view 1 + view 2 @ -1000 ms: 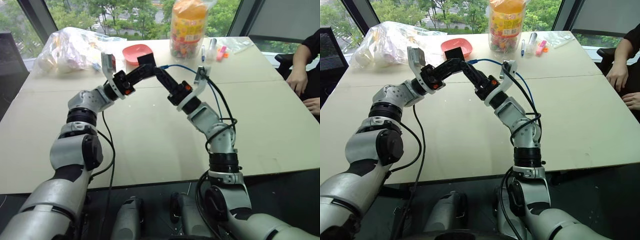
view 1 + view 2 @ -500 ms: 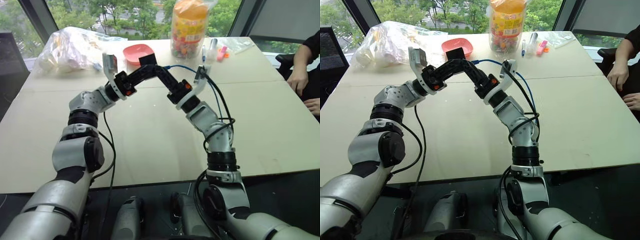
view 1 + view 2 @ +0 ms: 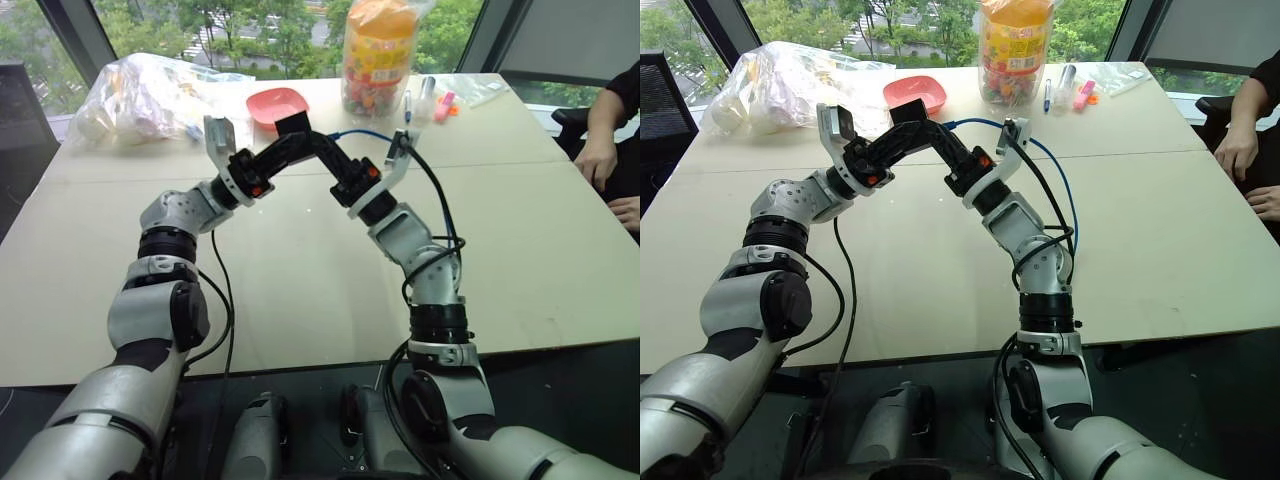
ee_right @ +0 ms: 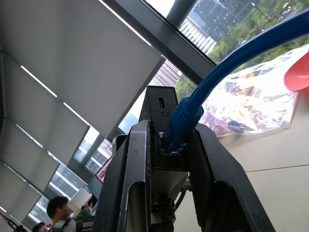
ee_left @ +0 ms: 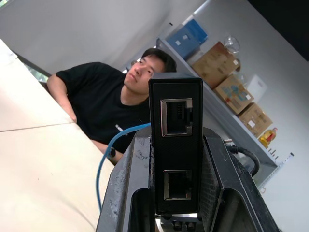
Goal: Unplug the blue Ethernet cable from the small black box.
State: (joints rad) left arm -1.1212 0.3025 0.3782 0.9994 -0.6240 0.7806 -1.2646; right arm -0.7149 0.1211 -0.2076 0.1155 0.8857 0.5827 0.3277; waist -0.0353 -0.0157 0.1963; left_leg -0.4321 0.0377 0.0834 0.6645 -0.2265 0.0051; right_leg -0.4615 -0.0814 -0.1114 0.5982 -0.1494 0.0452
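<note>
We look down over a pale wooden table (image 3: 300,260) where our two arms meet in an arch above its middle. Our left gripper (image 3: 296,131) is clamped shut on the small black box (image 5: 175,140), holding it up in the air well clear of the tabletop. In the left wrist view the box stands upright between the two black fingers (image 5: 126,193), showing two network ports on the face toward the camera, one above the other.

Our right gripper (image 3: 322,146) reaches in from the other side and meets the left one at the box. In the right wrist view its fingers (image 4: 126,183) sit close on either side of the plug end of the blue Ethernet cable (image 4: 227,72), right where it enters the box (image 4: 155,108). The jaws look nearly closed around the plug, though we cannot tell for certain that they are pressing on it. The plug is still seated in the box.

From the box the blue cable (image 3: 360,133) arcs away toward our right, passing beside the right wrist.

At the far edge of the table sit a red bowl (image 3: 274,104), a crumpled clear plastic bag (image 3: 140,97), a tall clear jar of colourful sweets (image 3: 377,55) and some pens (image 3: 425,98). A person's hand (image 3: 594,160) rests at the table's right edge.
</note>
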